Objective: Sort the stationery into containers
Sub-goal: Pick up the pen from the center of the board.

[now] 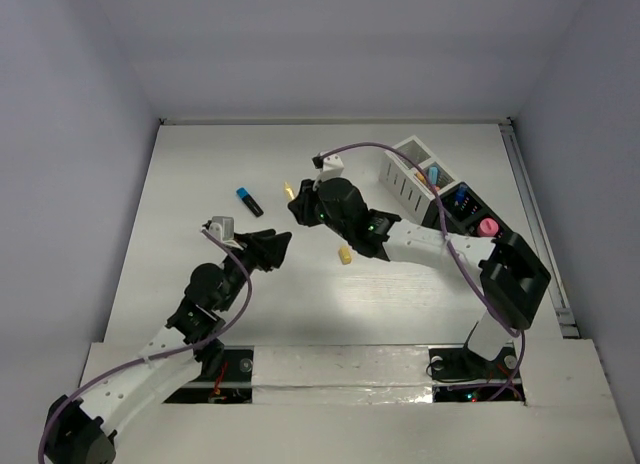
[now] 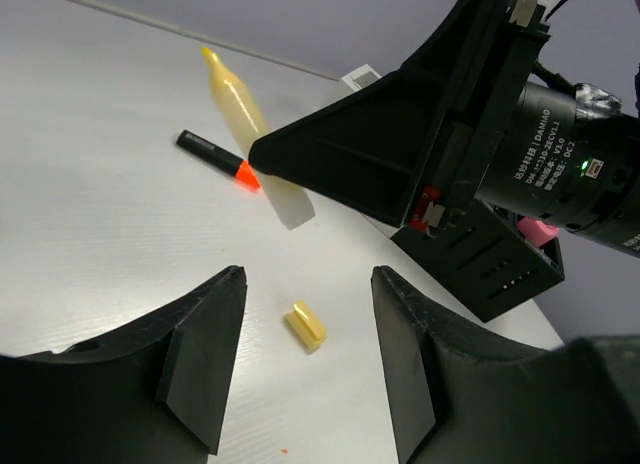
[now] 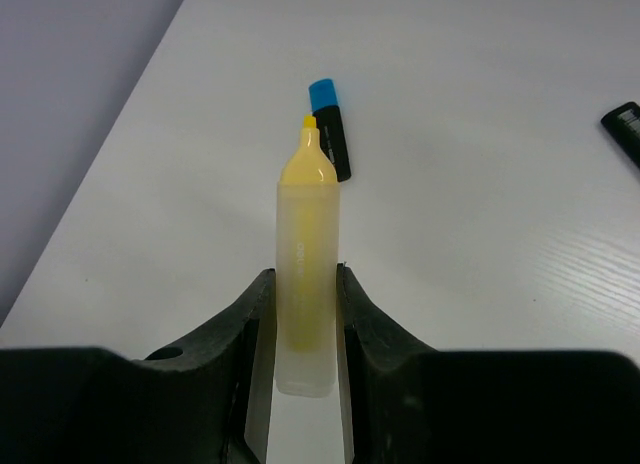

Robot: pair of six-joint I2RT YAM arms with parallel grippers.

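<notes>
My right gripper (image 3: 305,284) is shut on an uncapped yellow marker (image 3: 306,264), held just above the table with its tip (image 1: 289,190) pointing away. A small yellow cap (image 2: 307,325) lies on the table beyond my left gripper (image 2: 308,279), which is open and holds nothing. In the top view the cap (image 1: 345,255) lies right of the left gripper (image 1: 272,246) and below the right gripper (image 1: 303,210). A black marker with a blue cap (image 1: 249,201) and another with an orange cap (image 2: 215,156) lie loose. The containers (image 1: 440,189) stand at the back right, white boxes then black.
Markers stick up from the containers' boxes, and a pink cylinder (image 1: 487,227) stands in the nearest black box. My right gripper shows at the right of the left gripper's view. The right arm's body (image 1: 400,239) stretches between the containers and the table's middle.
</notes>
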